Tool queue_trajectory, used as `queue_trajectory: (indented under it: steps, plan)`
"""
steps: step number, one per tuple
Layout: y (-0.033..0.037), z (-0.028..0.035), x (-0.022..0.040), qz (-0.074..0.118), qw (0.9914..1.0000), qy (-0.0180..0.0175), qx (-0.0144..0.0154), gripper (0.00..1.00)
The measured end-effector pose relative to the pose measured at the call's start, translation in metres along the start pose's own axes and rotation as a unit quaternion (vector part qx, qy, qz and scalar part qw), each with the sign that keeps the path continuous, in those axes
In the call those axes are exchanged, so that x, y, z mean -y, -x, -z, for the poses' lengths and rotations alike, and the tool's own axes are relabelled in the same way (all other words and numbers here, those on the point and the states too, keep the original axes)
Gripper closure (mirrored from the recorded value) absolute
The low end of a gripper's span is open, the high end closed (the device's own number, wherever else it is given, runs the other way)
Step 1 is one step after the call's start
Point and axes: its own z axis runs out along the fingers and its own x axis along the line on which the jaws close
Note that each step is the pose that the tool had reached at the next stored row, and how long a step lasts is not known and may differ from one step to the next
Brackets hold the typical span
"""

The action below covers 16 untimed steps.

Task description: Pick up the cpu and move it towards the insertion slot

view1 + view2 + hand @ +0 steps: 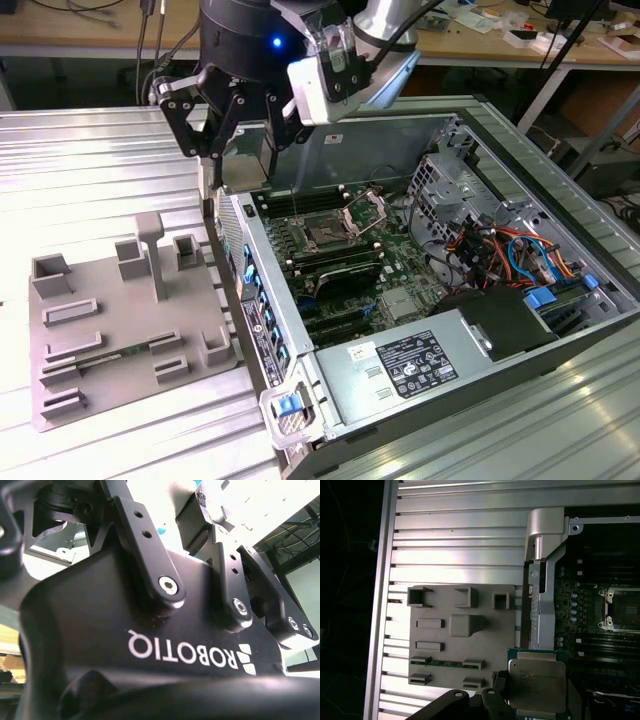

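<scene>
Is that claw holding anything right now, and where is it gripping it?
Apparently the cpu: in the first wrist view it hangs above the computer case with a gripper finger at one side edge. The opposite edge's contact is hidden.

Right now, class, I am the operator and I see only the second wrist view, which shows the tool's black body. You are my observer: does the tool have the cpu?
Observer: It looks so. In the first wrist view the cpu hangs close at the tool, silvery face showing, lifted off the grey tray.
Operator: And how does the tool stand relative to the insertion slot?
Observer: In the exterior view the tool hangs above the computer case, over its wall beside the tray. The insertion slot lies inside the case, farther to the exterior view's right, so the cpu is not yet above it.
</scene>
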Motion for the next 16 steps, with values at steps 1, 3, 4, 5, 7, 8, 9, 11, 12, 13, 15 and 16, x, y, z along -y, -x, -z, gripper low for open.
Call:
queue_trajectory:
  steps: [1,3,4,5,7,8,9,11,12,13,15,16]
  plan:
    - [0.0005,0.0,0.0,0.0,1.0,0.0,0.0,0.45]
    - [0.0017,0.0,0.0001,0.0,1.0,0.0,0.0,0.45]
    - [0.0023,0.0,0.0001,0.0,1.0,0.0,0.0,0.45]
    - [0.0029,0.0,0.0002,0.0,1.0,0.0,0.0,0.45]
    - [0.0042,0.0,0.0002,0.0,1.0,0.0,0.0,0.45]
    - [0.005,0.0,0.0003,0.0,1.0,0.0,0.0,0.45]
    - [0.0057,0.0,0.0003,0.0,1.0,0.0,0.0,0.45]
    - [0.0073,0.0,0.0004,0.0,1.0,0.0,0.0,0.45]
    - [0.0079,0.0,0.0005,0.0,1.0,0.0,0.0,0.45]
    - [0.0086,0.0,0.0005,0.0,1.0,0.0,0.0,0.45]
    - [0.01,0.0,0.0006,0.0,1.0,0.0,0.0,0.45]
    - [0.0106,0.0,0.0007,0.0,1.0,0.0,0.0,0.45]
